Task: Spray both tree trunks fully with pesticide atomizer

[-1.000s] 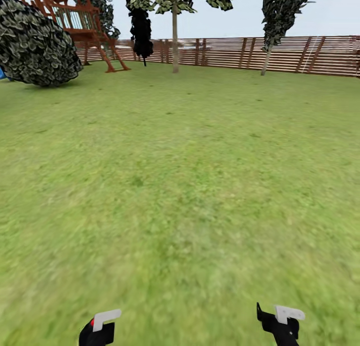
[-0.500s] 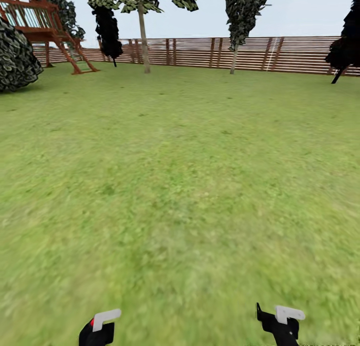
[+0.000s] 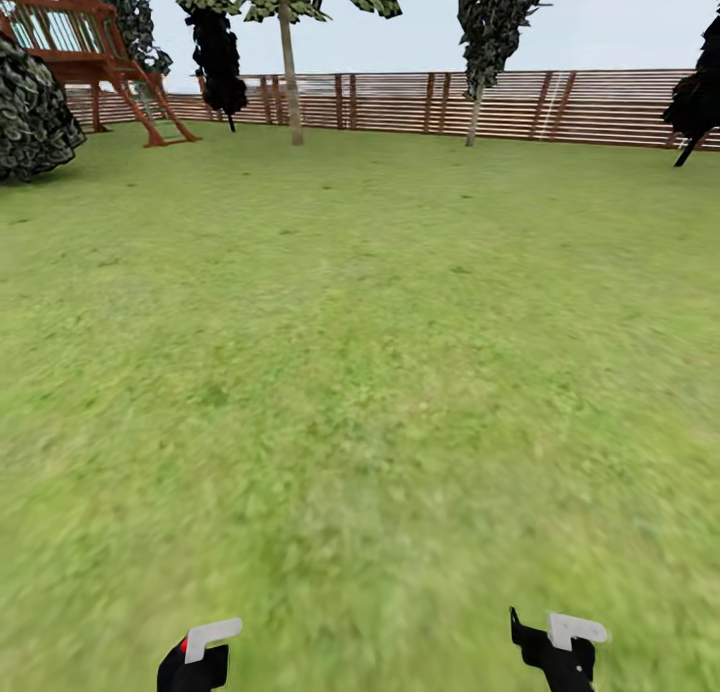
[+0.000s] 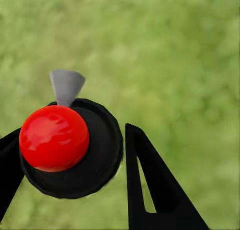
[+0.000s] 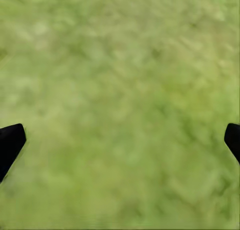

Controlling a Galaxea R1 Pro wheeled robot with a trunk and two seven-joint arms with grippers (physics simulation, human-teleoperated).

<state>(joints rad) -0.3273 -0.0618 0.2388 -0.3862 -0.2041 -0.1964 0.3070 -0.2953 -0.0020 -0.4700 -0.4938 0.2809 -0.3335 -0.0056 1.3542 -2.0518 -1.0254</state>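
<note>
Head view: wide lawn [image 3: 360,372], blurry mottled green-yellow grass texture, flat. Far edge closed by a fence [image 3: 600,107] of brown horizontal wooden slats with darker slanted posts. Two trees in front of it: left tree [image 3: 290,72] has a thin straight pale trunk and a flat canopy of jagged light-and-dark leaves; right tree [image 3: 478,42] has a slim grey trunk, slightly tilted, with a dark blocky narrow crown. Between the left tree and the playset stands a black plant [image 3: 218,57], near-silhouette, hanging shape. Another black plant [image 3: 695,97] at the right edge. Red-brown wooden playset [image 3: 95,52] with ladder legs at top left; round bush [image 3: 35,117] with scaly grey-green leaves beside it.

Left gripper [image 3: 197,660] at bottom edge, black with a white angular piece on top. Left wrist view: atomizer [image 4: 70,147] sits between the two black fingers [image 4: 150,185], seen from above — glossy red dome cap on a round matte black disc, grey wedge-shaped nozzle pointing away. Fingers are close on either side of the disc, clamped on it. Grass underneath, well below.

Right gripper [image 3: 560,652], black with white top piece, at bottom right. Right wrist view: black fingertips [image 5: 10,145] at opposite edges, spread wide, nothing between them, blurred grass behind.

Trees are well apart from the robot, across the lawn.
</note>
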